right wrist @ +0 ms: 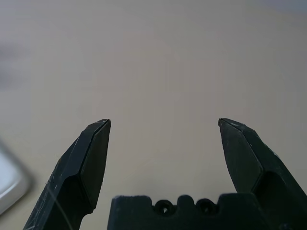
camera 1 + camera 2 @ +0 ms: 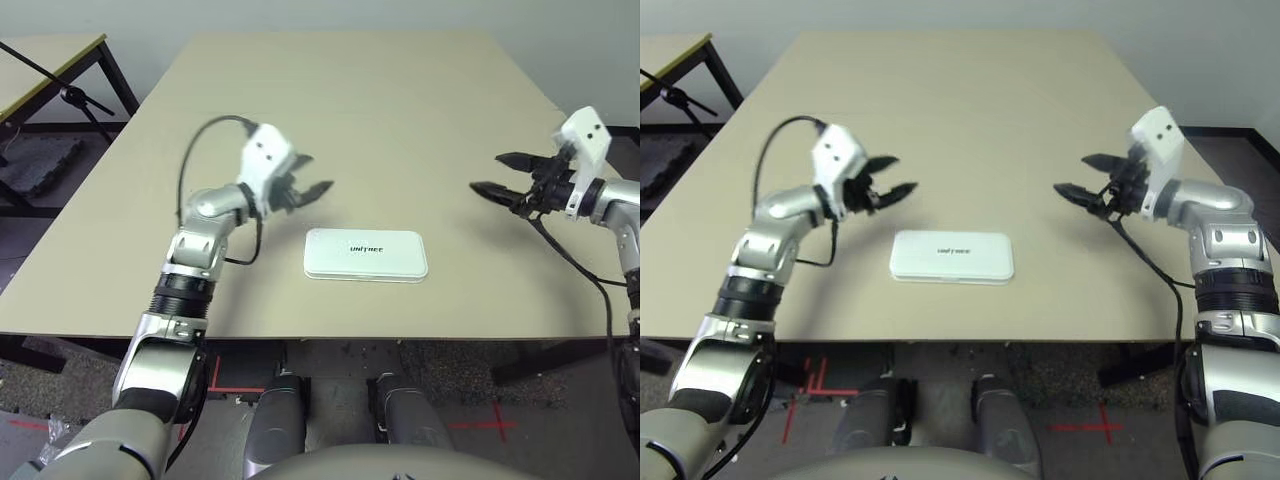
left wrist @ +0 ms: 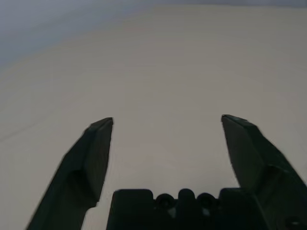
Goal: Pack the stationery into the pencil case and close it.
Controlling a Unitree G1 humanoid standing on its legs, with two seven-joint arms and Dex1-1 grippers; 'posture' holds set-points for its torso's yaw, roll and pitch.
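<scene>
You see the closed white pencil case [image 2: 951,257] lying between the left gripper [image 2: 892,176] and right gripper [image 2: 1076,176], both spread wide and empty.

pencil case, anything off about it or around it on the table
Nothing stands out. The pencil case lies flat and shut on the table, square to its near edge. The left gripper and right gripper hang open and empty to either side.

White pencil case [image 2: 366,254] lies flat and closed, lettered lid up, near the table's front edge
</scene>
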